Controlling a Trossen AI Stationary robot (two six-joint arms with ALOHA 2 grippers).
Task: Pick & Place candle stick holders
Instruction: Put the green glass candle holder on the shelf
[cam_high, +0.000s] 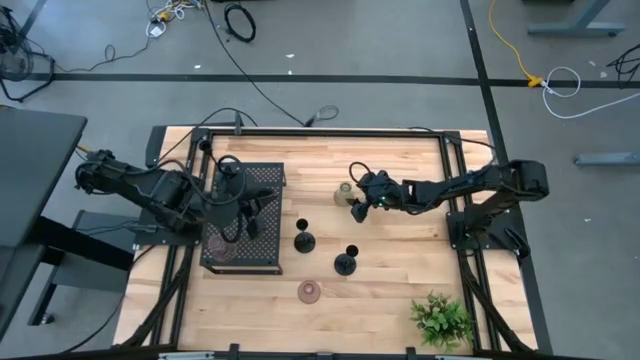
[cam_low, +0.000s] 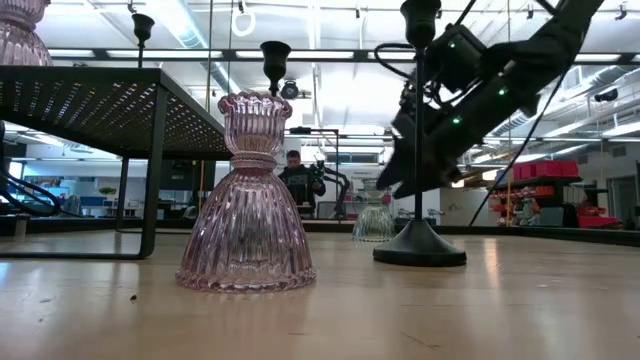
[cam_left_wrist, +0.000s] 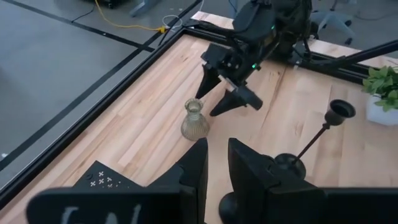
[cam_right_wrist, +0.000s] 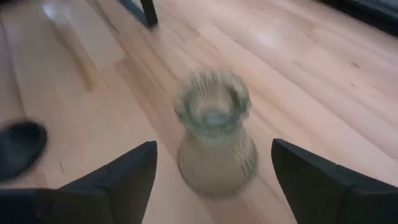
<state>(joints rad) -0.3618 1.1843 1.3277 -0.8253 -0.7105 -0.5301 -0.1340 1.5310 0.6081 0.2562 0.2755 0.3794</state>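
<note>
Both arms are matte black from base to tip. The left arm (cam_high: 150, 190) is built of chunky jointed segments with loops of black cable trailing along it. The right arm (cam_high: 470, 185) looks the same, slimmer toward the wrist, where small green lights glow on the housing. The right gripper (cam_left_wrist: 227, 93) ends in 2 tapered, wedge-shaped black fingers (cam_right_wrist: 118, 180). The left gripper (cam_left_wrist: 214, 171) has 2 blocky black fingers with flat inner faces, and a dark plate below carries faint white markings.
</note>
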